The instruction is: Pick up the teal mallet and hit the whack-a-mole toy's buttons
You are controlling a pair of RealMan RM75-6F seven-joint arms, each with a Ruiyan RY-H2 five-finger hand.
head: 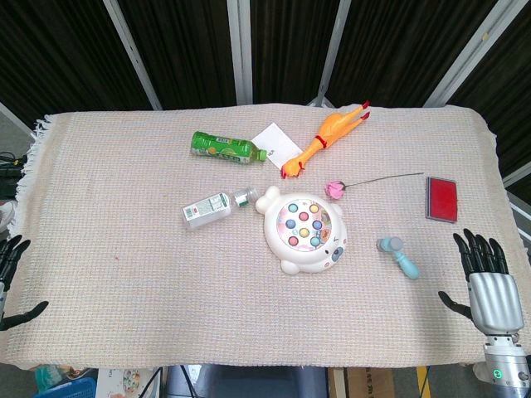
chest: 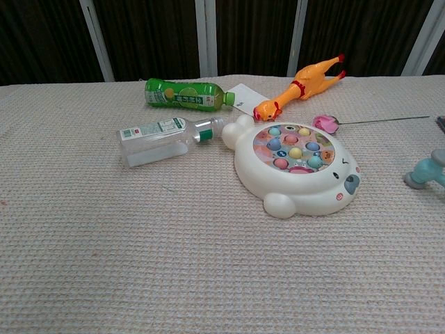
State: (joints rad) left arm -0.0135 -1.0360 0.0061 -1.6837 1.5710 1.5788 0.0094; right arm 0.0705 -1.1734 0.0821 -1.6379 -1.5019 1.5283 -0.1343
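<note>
The teal mallet [head: 399, 256] lies on the cloth to the right of the white bear-shaped whack-a-mole toy [head: 304, 230]; the chest view shows only its head end [chest: 426, 172] at the right edge. The toy [chest: 297, 169] has several pastel buttons on top. My right hand [head: 485, 279] hovers open at the table's right front corner, well right of the mallet, fingers spread and empty. At the left edge my left hand [head: 12, 278] is partly visible, fingers apart, holding nothing. Neither hand shows in the chest view.
A clear bottle [head: 212, 208] lies just left of the toy, a green bottle [head: 225, 148] and white card [head: 277, 140] behind it. A rubber chicken [head: 324, 138], a pink rose with a long stem [head: 335, 189] and a red case [head: 442, 198] lie toward the back right.
</note>
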